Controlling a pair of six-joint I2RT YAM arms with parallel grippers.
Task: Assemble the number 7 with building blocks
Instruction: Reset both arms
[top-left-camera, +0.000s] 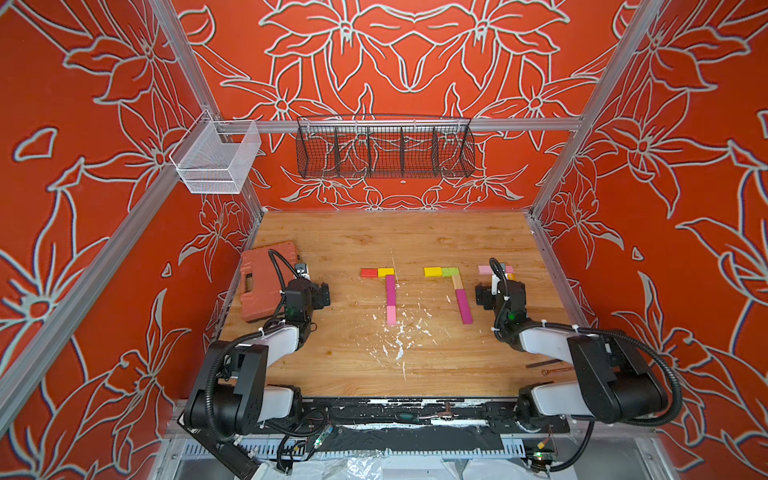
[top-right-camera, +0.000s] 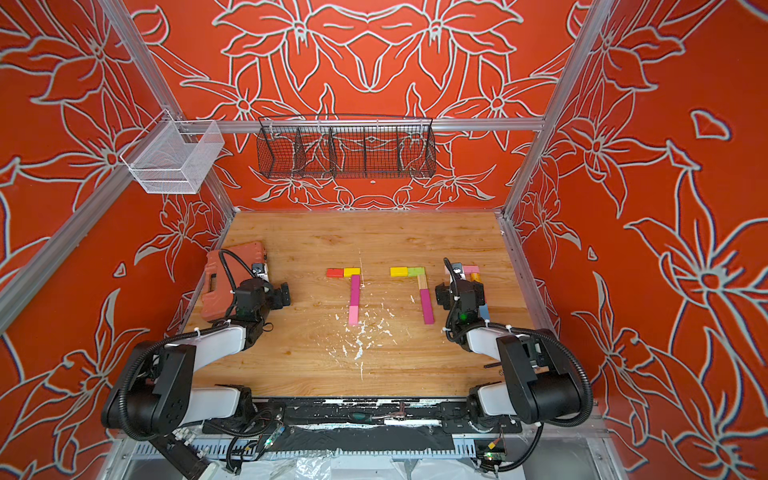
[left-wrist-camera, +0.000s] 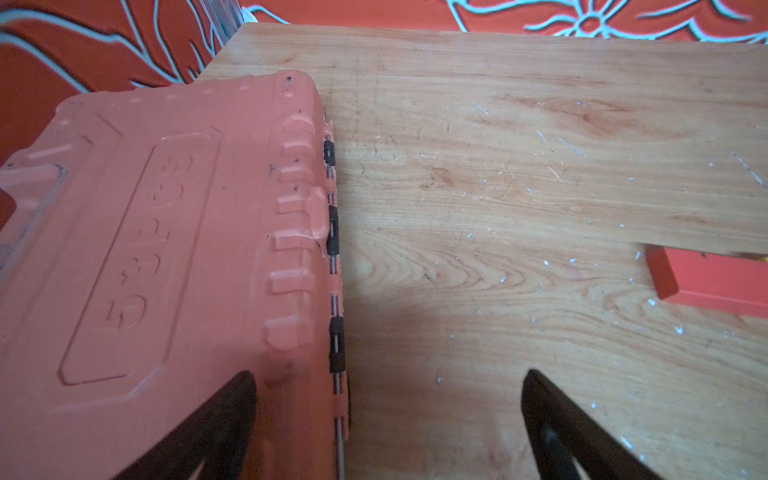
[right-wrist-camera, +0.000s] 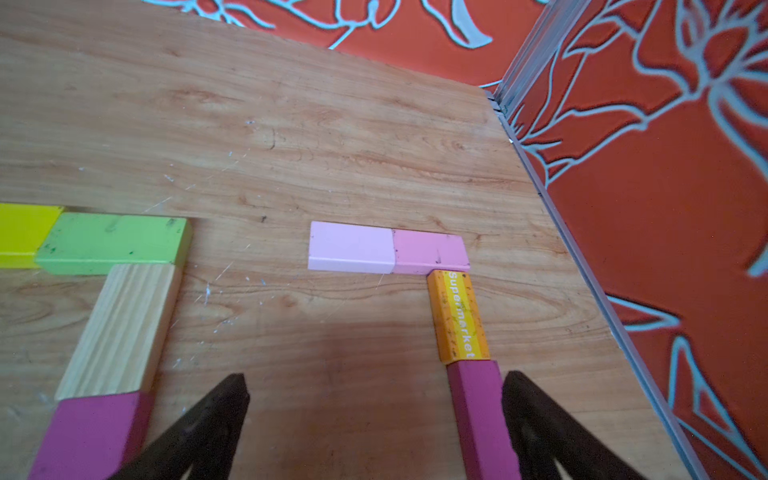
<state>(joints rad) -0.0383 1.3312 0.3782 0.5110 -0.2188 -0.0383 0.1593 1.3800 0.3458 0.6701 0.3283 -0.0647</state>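
Right end effector (right-wrist-camera: 376, 376) spread, holding nothing; magenta block (right-wrist-camera: 478, 415), stem of number 7 (right-wrist-camera: 432, 253), sits just beside one finger, near right edge of table (right-wrist-camera: 291, 124). Likely retreat next: lift straight up, no sideways nudge. Left end effector (left-wrist-camera: 386, 374) spread over tool case (left-wrist-camera: 166, 249).

My left arm (top-left-camera: 249, 365), right arm (top-left-camera: 598, 365): white link shells, black joint blocks, white zip ties, green wrist light. Black ribbed hose loops at 9, 3 o'clock. Claw fingers (left-wrist-camera: 216, 415) black wedges.
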